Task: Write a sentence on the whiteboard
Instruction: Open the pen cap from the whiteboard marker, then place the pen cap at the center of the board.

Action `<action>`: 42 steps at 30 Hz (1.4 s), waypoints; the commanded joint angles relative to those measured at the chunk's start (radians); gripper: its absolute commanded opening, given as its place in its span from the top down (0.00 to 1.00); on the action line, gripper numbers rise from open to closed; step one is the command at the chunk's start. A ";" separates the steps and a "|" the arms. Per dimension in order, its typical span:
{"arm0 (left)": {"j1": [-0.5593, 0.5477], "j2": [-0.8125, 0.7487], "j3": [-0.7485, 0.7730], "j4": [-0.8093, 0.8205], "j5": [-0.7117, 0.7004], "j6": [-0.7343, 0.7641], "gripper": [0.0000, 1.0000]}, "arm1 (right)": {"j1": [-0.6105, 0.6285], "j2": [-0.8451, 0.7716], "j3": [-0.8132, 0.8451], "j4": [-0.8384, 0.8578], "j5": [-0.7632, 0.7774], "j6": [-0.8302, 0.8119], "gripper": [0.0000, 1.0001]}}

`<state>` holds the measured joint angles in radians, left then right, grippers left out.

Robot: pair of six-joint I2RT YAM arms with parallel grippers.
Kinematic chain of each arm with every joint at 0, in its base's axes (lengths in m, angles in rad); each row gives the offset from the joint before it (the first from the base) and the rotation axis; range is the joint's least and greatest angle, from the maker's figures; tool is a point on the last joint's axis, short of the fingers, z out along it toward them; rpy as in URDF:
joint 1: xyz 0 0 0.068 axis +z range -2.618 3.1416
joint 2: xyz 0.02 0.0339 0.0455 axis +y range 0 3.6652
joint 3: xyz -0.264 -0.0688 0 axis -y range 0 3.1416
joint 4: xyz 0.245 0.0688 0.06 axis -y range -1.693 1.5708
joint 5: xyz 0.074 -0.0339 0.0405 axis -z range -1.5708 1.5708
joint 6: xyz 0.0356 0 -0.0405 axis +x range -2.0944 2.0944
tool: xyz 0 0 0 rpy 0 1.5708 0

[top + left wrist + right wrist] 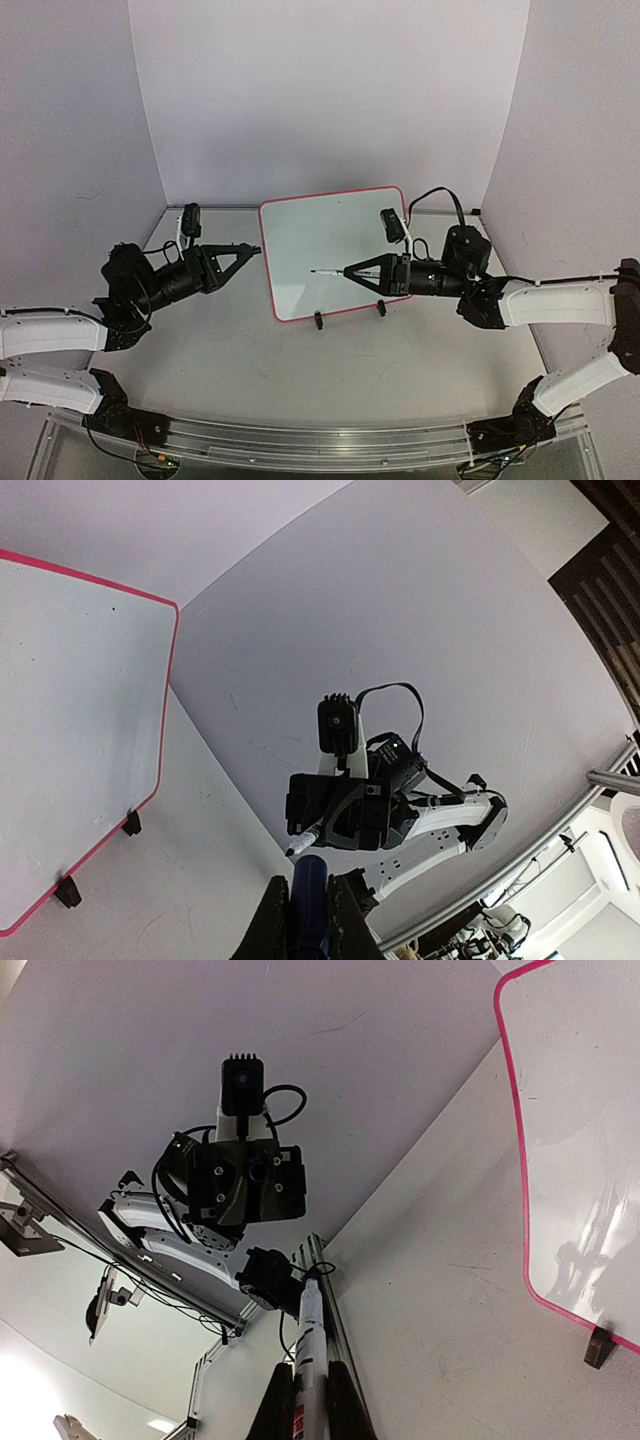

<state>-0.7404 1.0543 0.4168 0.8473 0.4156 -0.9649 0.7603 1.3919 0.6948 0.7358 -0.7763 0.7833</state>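
right gripper (349, 271) clamps marker (308, 1332), label (300, 1417) illegible

**Right wrist view**

1. The right gripper (308, 1380) occupies the bottom centre. Its two black fingers (275, 1405) are closed against the sides of the marker (308, 1335).
2. The marker has a white barrel and projects beyond the fingertips, pointing away from the lens.
3. The whiteboard (575, 1160) stands on the table (450, 1290) on the right side of the view. Its pink frame (512, 1140) has rounded corners.
4. One black clip foot (598, 1347) sits under the board's frame and rests on the table.
5. The left arm (240, 1185) faces the lens beyond the marker tip, well apart from the board. Its camera (243, 1082) is on top.
6. A metal rail (328, 1280) runs along the table edge just beside the marker.
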 commanded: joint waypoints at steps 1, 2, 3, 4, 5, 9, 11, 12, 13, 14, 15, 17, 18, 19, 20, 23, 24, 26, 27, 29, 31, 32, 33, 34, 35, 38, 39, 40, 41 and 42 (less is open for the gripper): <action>0.021 -0.079 -0.012 -0.237 0.008 0.066 1.00 | -0.011 -0.069 -0.018 0.023 -0.039 -0.007 1.00; 0.021 -0.086 0.005 -0.329 0.010 0.104 1.00 | -0.011 -0.076 -0.018 0.011 -0.038 -0.017 1.00; 0.021 -0.088 0.015 -0.452 0.007 0.133 1.00 | -0.011 -0.083 -0.014 -0.015 -0.034 -0.034 1.00; 0.021 -0.088 0.020 -0.560 -0.001 0.155 1.00 | -0.011 -0.092 -0.009 -0.054 -0.026 -0.058 1.00; 0.021 -0.088 0.017 -0.638 -0.015 0.168 1.00 | -0.011 -0.104 -0.003 -0.109 -0.012 -0.090 1.00; 0.021 -0.078 -0.017 -0.813 -0.056 0.162 1.00 | 0.004 -0.175 0.020 -0.348 0.093 -0.232 1.00; 0.021 -0.054 -0.031 -0.839 -0.060 0.151 1.00 | 0.012 -0.200 0.028 -0.421 0.135 -0.273 1.00; 0.021 -0.038 -0.035 -0.841 -0.059 0.146 1.00 | 0.014 -0.207 0.030 -0.438 0.144 -0.281 1.00; 0.021 -0.022 -0.040 -0.841 -0.054 0.139 1.00 | 0.016 -0.210 0.032 -0.446 0.150 -0.285 1.00; 0.020 -0.001 -0.041 -0.832 -0.051 0.136 1.00 | 0.019 -0.210 0.034 -0.453 0.154 -0.288 1.00; 0.021 0.019 -0.042 -0.823 -0.052 0.134 1.00 | 0.023 -0.206 0.037 -0.458 0.161 -0.291 1.00; 0.020 0.061 -0.033 -0.819 -0.065 0.129 1.00 | 0.035 -0.187 0.046 -0.477 0.184 -0.302 1.00; 0.020 0.087 -0.028 -0.823 -0.073 0.124 1.00 | 0.043 -0.177 0.053 -0.493 0.193 -0.310 1.00; 0.021 0.115 -0.022 -0.823 -0.081 0.117 1.00 | 0.051 -0.165 0.062 -0.506 0.204 -0.318 1.00; 0.020 0.135 -0.017 -0.818 -0.082 0.111 1.00 | 0.065 -0.152 0.067 -0.515 0.219 -0.323 1.00; 0.017 0.200 -0.010 -0.789 -0.075 0.100 1.00 | 0.120 -0.132 0.090 -0.548 0.286 -0.348 1.00; 0.017 0.216 -0.008 -0.783 -0.076 0.096 1.00 | 0.135 -0.128 0.094 -0.553 0.314 -0.355 1.00; 0.016 0.243 -0.008 -0.779 -0.079 0.092 1.00 | 0.146 -0.125 0.094 -0.552 0.326 -0.355 1.00; 0.015 0.254 -0.008 -0.778 -0.080 0.091 0.99 | 0.146 -0.124 0.095 -0.552 0.326 -0.352 1.00; 0.015 0.269 -0.008 -0.775 -0.083 0.088 0.96 | 0.146 -0.124 0.096 -0.553 0.331 -0.349 1.00; 0.014 0.275 -0.009 -0.774 -0.088 0.086 0.92 | 0.146 -0.125 0.093 -0.553 0.345 -0.345 1.00; 0.014 0.274 -0.010 -0.776 -0.092 0.085 0.91 | 0.147 -0.126 0.093 -0.553 0.351 -0.343 1.00; 0.013 0.272 -0.011 -0.779 -0.096 0.085 0.88 | 0.147 -0.126 0.092 -0.553 0.357 -0.341 1.00; 0.013 0.270 -0.011 -0.784 -0.101 0.085 0.85 | 0.147 -0.126 0.091 -0.553 0.363 -0.337 1.00; 0.013 0.266 -0.011 -0.790 -0.105 0.086 0.81 | 0.147 -0.125 0.089 -0.553 0.372 -0.334 1.00; 0.014 0.255 -0.013 -0.807 -0.118 0.087 0.71 | 0.146 -0.125 0.087 -0.554 0.389 -0.332 1.00; 0.015 0.252 -0.013 -0.812 -0.121 0.087 0.68 | 0.146 -0.125 0.087 -0.554 0.393 -0.335 1.00; 0.014 0.249 -0.014 -0.818 -0.124 0.089 0.64 | 0.147 -0.125 0.088 -0.554 0.393 -0.338 1.00; 0.014 0.248 -0.013 -0.824 -0.126 0.090 0.61 | 0.147 -0.125 0.091 -0.555 0.393 -0.343 1.00; 0.014 0.248 -0.012 -0.828 -0.127 0.092 0.59 | 0.147 -0.125 0.092 -0.555 0.393 -0.346 1.00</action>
<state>-0.7254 1.3222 0.3777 0.0421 0.3178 -0.8784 0.9061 1.2644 0.7464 0.1744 -0.4122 0.4526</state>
